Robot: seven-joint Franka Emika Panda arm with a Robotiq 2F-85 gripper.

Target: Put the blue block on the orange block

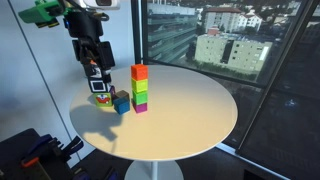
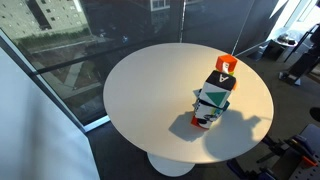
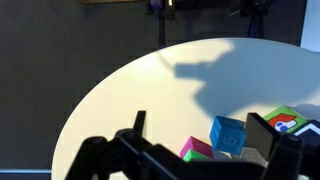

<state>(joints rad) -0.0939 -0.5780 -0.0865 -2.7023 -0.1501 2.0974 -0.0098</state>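
Note:
The orange block (image 1: 139, 72) tops a stack, with a green cube (image 1: 140, 88) and a magenta cube (image 1: 140, 104) under it, on the round white table (image 1: 190, 120). The blue block (image 1: 121, 102) sits on the table just beside the stack's foot. In the wrist view the blue block (image 3: 228, 133) lies close to one finger, next to the magenta cube (image 3: 197, 149). My gripper (image 1: 95, 66) hangs over the multicoloured cube toy (image 1: 102, 95), near the blue block. In the wrist view it (image 3: 200, 140) is open and empty. The orange block is out of the wrist view.
The toy also shows in the wrist view (image 3: 285, 121), with a small grey block (image 3: 256, 155) by the blue one. The table (image 2: 150, 90) stands next to large windows. Dark equipment stands on the floor by the table (image 1: 35, 155).

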